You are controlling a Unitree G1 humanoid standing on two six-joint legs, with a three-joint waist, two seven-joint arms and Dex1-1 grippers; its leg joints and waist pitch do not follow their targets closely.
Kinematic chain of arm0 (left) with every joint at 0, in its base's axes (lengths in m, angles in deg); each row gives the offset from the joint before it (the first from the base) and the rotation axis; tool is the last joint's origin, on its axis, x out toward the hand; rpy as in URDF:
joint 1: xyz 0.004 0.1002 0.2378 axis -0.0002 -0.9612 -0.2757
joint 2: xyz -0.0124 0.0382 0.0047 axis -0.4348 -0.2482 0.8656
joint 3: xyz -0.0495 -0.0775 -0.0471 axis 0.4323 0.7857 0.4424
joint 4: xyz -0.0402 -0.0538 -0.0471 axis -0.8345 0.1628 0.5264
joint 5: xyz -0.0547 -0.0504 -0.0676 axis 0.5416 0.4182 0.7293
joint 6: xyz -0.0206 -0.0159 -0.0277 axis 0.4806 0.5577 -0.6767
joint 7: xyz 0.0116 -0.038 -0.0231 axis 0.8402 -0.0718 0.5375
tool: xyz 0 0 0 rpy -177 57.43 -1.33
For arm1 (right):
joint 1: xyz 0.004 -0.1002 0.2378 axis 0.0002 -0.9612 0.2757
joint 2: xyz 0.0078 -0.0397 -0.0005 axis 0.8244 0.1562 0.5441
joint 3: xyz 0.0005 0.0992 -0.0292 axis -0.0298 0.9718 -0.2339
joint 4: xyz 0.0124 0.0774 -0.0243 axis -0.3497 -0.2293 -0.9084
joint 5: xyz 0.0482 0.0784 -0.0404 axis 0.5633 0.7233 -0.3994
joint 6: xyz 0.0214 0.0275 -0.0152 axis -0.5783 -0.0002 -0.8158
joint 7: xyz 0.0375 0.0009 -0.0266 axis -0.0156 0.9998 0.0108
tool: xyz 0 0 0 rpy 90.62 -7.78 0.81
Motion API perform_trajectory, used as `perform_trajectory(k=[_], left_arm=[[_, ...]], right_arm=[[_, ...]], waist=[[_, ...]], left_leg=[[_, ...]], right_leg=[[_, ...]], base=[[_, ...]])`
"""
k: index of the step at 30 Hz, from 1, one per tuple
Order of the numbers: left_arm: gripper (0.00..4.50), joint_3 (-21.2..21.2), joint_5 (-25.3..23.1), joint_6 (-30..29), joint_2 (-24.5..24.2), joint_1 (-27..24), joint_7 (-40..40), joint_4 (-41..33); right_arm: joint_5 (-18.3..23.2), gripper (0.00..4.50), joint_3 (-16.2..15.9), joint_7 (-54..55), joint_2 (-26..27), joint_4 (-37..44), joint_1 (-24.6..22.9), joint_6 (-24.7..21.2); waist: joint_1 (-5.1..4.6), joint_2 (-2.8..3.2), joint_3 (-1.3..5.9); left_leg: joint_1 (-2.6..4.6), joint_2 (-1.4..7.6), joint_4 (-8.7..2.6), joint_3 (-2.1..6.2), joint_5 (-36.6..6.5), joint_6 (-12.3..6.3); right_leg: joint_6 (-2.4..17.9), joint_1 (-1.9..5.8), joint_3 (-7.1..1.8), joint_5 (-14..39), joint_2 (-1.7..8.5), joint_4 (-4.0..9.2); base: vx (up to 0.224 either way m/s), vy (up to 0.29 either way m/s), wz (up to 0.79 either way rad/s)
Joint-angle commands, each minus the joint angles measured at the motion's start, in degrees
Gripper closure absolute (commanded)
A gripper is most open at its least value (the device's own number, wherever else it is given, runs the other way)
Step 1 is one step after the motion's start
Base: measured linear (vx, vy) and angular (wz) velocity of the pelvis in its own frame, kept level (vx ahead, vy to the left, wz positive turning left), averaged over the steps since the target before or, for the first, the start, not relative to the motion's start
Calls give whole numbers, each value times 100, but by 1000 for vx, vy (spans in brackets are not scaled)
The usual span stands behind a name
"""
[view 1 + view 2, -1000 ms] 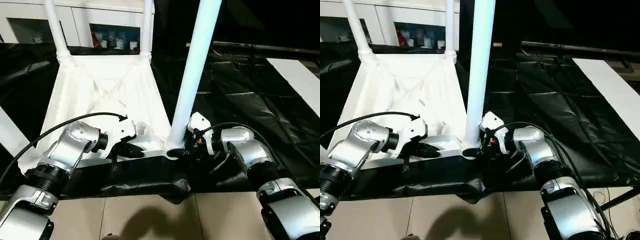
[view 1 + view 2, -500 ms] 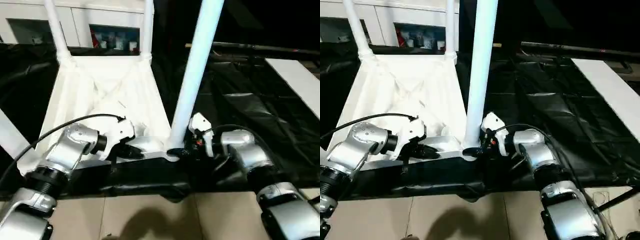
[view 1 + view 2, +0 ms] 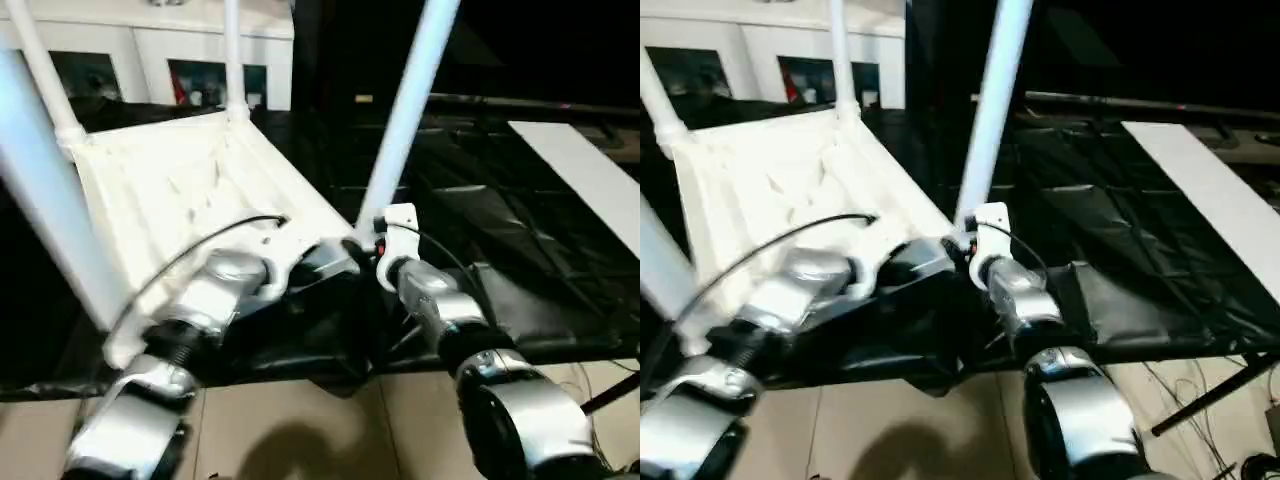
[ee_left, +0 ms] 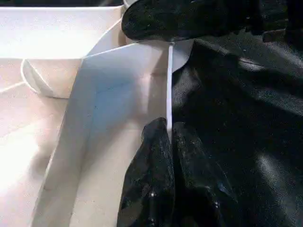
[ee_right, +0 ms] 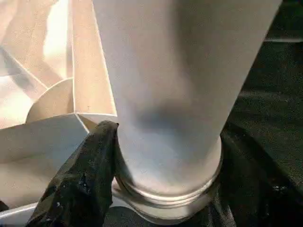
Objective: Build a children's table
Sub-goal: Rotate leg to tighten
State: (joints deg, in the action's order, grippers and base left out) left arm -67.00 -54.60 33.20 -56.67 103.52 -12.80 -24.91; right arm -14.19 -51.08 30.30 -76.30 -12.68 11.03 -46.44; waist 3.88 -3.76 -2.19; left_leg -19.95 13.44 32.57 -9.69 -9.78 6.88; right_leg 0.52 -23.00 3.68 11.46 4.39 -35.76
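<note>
Tabletop (image 3: 170,190) upside down on black sheet (image 3: 520,250). Left gripper (image 4: 169,137) pinches its rim; right gripper (image 5: 165,156) clasps leg (image 3: 405,110) base at near corner socket. Step: seating leg. Next: release the leg.

Upright legs (image 3: 412,105) fence tabletop (image 3: 170,185) corners; open black sheet (image 3: 520,210) rightward offers passage.

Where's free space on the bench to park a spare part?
Free: black sheeting right of the near leg, up to the white board. Crowded: the tabletop's near corner, where the left claw pinches the rim and the right claw wraps the leg's base.
</note>
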Motion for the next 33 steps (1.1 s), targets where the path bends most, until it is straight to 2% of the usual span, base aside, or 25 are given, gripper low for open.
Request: perform_trajectory(k=[1, 3, 4, 6, 7, 8, 9, 10, 11, 12, 13, 15, 16, 17, 19, 20, 21, 22, 23, 25, 27, 33], left_arm=[[450, -274, -195, -31, 88, -99, -111, 359], [450, -305, -222, 65, 27, -124, -20, 333], [450, -323, -207, 92, -30, -140, 65, 295], [450, -365, -169, 143, -193, -185, 335, 149], [450, -365, -159, 201, -227, -188, 397, 131], [450, -365, -159, 201, -227, -188, 397, 131], [450, -339, -119, 203, -275, -203, 488, 87], [450, -329, -109, 204, -298, -210, 530, 69], [450, -380, -89, 348, -460, -275, 854, -51], [450, -380, -89, 348, -460, -275, 854, -51], [450, -400, -76, 348, -547, -311, 1000, -116], [450, -439, -42, 449, -698, -381, 1270, -225], [450, -439, -8, 487, -781, -426, 1405, -278], [450, -463, 48, 608, -904, -493, 1662, -344], [450, -554, 169, 969, -1207, -666, 2297, -545], [450, -589, 254, 1106, -1312, -749, 2581, -670], [450, -599, 280, 1145, -1341, -773, 2664, -707], [450, -631, 352, 1063, -1455, -852, 2902, -877], [450, -645, 379, 1015, -1506, -885, 2994, -953], [450, -640, 413, 935, -1590, -940, 3085, -1065], [450, -580, 397, 924, -1602, -939, 3022, -1034], [450, -518, 349, 999, -1636, -920, 2956, -961]], right_arm=[[-79, 180, -293, -473, 278, 14, 103, 170], [-58, 180, -292, -824, 276, 91, 73, 307], [29, 125, -315, -1244, 245, 233, 16, 329], [43, 111, -504, -1991, 32, 571, -131, 365], [8, 111, -564, -2136, -49, 608, -153, 393], [8, 93, -564, -2136, -49, 608, -153, 393], [-1, 81, -628, -2390, -184, 700, -202, 405], [-6, 74, -656, -2511, -248, 745, -225, 407], [-86, 69, -865, -3143, -575, 1018, -360, 336], [-86, 61, -865, -3143, -575, 1018, -360, 336], [-156, 61, -972, -3419, -755, 1142, -428, 347], [-221, 61, -1072, -3844, -1014, 1296, -506, 335], [-239, 61, -1113, -4105, -1161, 1406, -559, 335], [-244, 61, -1154, -4372, -1300, 1492, -597, 331], [-222, 61, -1223, -4819, -1526, 1614, -635, 328], [-198, 61, -1250, -4962, -1566, 1645, -640, 316], [-191, 61, -1258, -5003, -1577, 1654, -642, 311], [-151, 61, -1302, -5150, -1607, 1732, -671, 275], [-137, 61, -1328, -5223, -1618, 1768, -686, 260], [-169, 61, -1422, -5360, -1639, 1797, -710, 262], [-255, 61, -1540, -5445, -1663, 1771, -706, 280], [-404, 61, -1635, -5558, -1696, 1734, -677, 315]], waist=[[-2, 106, 281], [-11, 107, 274], [-4, 103, 279], [4, 98, 288], [11, 83, 284], [8, 87, 287], [4, 83, 292], [19, 92, 293], [25, 73, 303], [32, 80, 308], [23, 68, 299], [25, 50, 298], [25, 64, 294], [26, 36, 292], [18, 37, 295], [19, 25, 293], [18, 37, 297], [24, 17, 305], [54, 44, 305], [116, 45, 302], [140, 36, 297], [152, 6, 292]], left_leg=[[15, -45, -394, -25, -1972, 125], [-3, -49, -396, -34, -1935, 91], [5, -49, -385, -40, -1951, 53], [-26, -40, -384, -46, -1790, -21], [-53, -43, -387, -47, -1680, -73], [-61, -40, -390, -49, -1558, -88], [-63, -40, -387, -50, -1498, -79], [-36, -30, -378, -60, -1458, -90], [-37, -28, -366, -65, -1349, -124], [-52, -24, -362, -63, -1265, -148], [-66, -24, -364, -71, -1192, -171], [-62, -21, -358, -74, -1200, -198], [-56, -15, -366, -68, -1235, -202], [-53, -4, -362, -67, -1255, -227], [-52, -1, -365, -70, -1216, -253], [-41, 5, -369, -75, -1228, -265], [-39, 12, -370, -70, -1222, -263], [-14, 14, -363, -88, -1139, -259], [19, 31, -361, -97, -1068, -276], [20, 31, -356, -123, -962, -278], [18, 18, -359, -129, -973, -241], [2, 4, -367, -118, -1112, -145]], right_leg=[[695, 162, -206, 1982, 269, 571], [767, 174, -209, 1892, 269, 557], [783, 176, -211, 1915, 277, 568], [853, 209, -222, 1687, 282, 546], [870, 237, -215, 1578, 273, 535], [903, 245, -213, 1520, 283, 526], [924, 253, -213, 1498, 288, 520], [976, 243, -215, 1449, 289, 526], [1033, 259, -217, 1271, 285, 508], [1063, 279, -215, 1121, 281, 487], [1108, 273, -215, 968, 272, 468], [1123, 279, -211, 993, 274, 462], [1134, 278, -208, 1039, 278, 467], [1133, 277, -210, 1057, 285, 460], [1158, 276, -214, 1007, 287, 455], [1185, 264, -215, 991, 290, 461], [1212, 266, -216, 950, 296, 442], [1273, 257, -218, 768, 284, 428], [1369, 241, -220, 547, 276, 396], [1423, 247, -220, 311, 254, 364], [1415, 253, -213, 295, 248, 355], [1202, 270, -235, 754, 295, 405]], base=[[0, 0, 0], [0, 0, 0], [0, 0, 0], [0, 0, 0], [0, 0, 0], [0, 0, 0], [0, 0, 0], [0, 0, 0], [0, 0, 0], [0, 0, 0], [0, 0, 0], [0, 0, 0], [0, 0, 0], [0, 0, 0], [0, 0, 0], [0, 0, 0], [0, 0, 0], [0, 0, 0], [0, 0, 0], [0, 0, 0], [0, 0, 0], [0, 0, 0]])
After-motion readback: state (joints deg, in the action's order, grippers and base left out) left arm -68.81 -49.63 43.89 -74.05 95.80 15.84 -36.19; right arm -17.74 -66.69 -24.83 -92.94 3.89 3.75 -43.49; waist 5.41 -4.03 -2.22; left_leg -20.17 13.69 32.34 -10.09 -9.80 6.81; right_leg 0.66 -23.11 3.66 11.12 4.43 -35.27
